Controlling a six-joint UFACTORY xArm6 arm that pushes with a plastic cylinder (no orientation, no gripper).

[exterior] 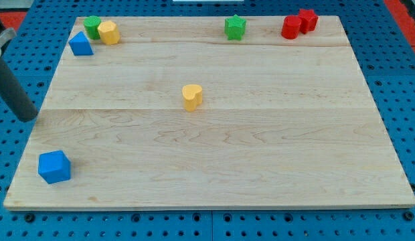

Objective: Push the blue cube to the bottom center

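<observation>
The blue cube (54, 167) sits near the board's bottom left corner. My rod comes in from the view's upper left, and my tip (27, 116) rests at the board's left edge, above and slightly left of the blue cube, apart from it. A yellow heart-shaped block (191, 96) lies near the board's middle.
A blue triangular block (80, 44), a green block (92, 26) and a yellow block (108, 32) cluster at the top left. A green star block (235, 27) sits at the top centre. Two red blocks (298, 24) sit at the top right. The wooden board (261, 167) lies on a blue pegboard.
</observation>
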